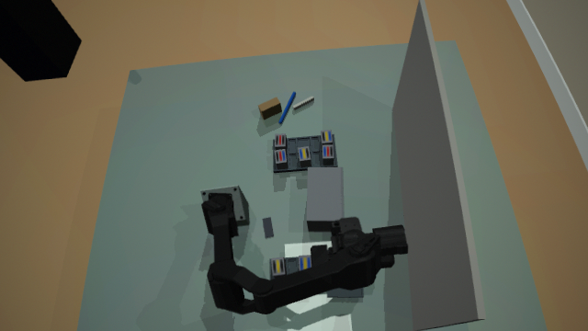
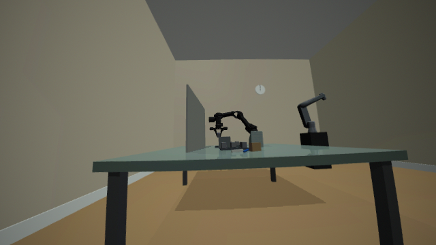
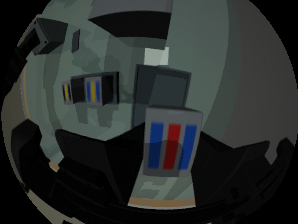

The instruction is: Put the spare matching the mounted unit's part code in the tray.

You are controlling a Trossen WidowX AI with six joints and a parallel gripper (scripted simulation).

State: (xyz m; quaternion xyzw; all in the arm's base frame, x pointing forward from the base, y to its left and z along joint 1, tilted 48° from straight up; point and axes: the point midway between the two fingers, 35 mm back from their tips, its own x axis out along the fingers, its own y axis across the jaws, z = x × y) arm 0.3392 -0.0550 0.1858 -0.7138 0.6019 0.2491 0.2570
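While the spare (image 2: 219,135) (image 3: 172,145) with blue, red and blue stripes is off the table (image 1: 161,138) (image 2: 250,162) (image 3: 215,60), the gripper (image 2: 219,135) (image 3: 168,127) is clamped on it; the arm hides the fingers from above. Going left to right from the top view, a black block (image 1: 41,41) (image 2: 314,139) stands at the far left; the arm (image 1: 308,279) (image 2: 245,120) rises from its base (image 1: 242,213) (image 2: 256,139) and reaches rightward across the near side; a small grey plate (image 1: 268,228) (image 3: 75,41) lies right of the base. Farther back are a brown block (image 1: 270,108) (image 2: 255,146), a blue rod (image 1: 288,108) (image 2: 246,150) and a pale strip (image 1: 304,103); nearer than these, the far rack (image 1: 294,170) carries five striped spares; the near rack (image 1: 292,265) (image 3: 116,95) shows two spares with yellow in their stripes. A grey box (image 1: 325,195) (image 2: 224,140) (image 3: 132,7) stands on the near side of the far rack; the tray (image 1: 346,292) (image 3: 187,82) lies nearer, partly under the arm from above, and the held spare covers part of it in the wrist view; the tall panel (image 1: 436,184) (image 2: 195,119) (image 3: 265,75) stands at the right.
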